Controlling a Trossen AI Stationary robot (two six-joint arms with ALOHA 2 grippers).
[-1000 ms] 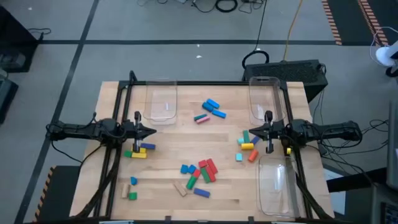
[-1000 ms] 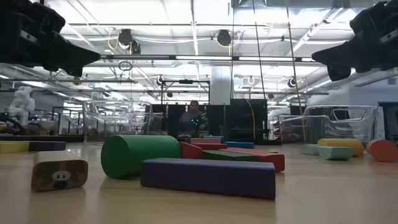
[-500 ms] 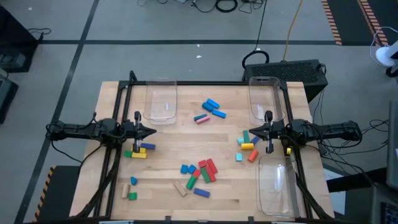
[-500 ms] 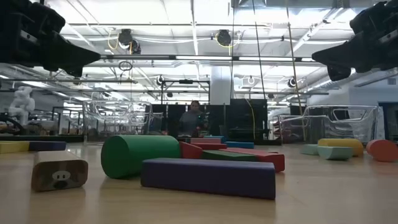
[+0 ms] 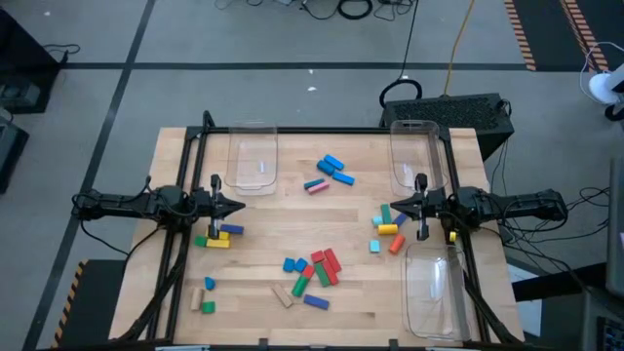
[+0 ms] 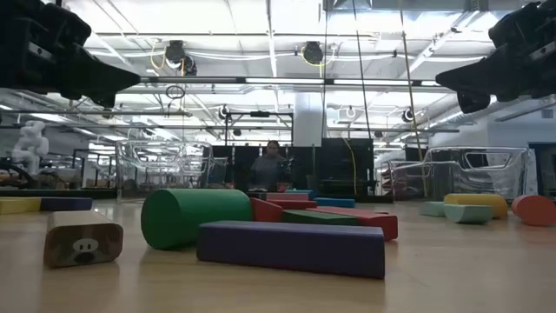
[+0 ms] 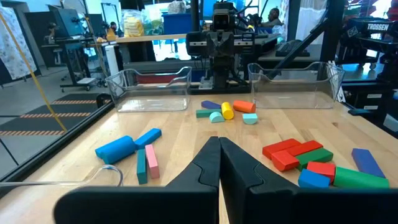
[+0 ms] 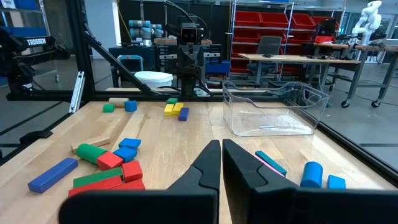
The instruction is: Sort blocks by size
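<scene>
Wooden blocks (image 5: 314, 271) all lie loose on your surface (image 5: 283, 219), bins (image 5: 253, 159) at twelve o'clock empty, both jaws shut on nothing.

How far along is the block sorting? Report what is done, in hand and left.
Done: nothing; the clear bins hold no blocks. In hand: nothing; the left gripper and right gripper are shut and empty, raised above opposite sides of the table. Left: all the blocks, scattered in clusters across the tabletop.
</scene>
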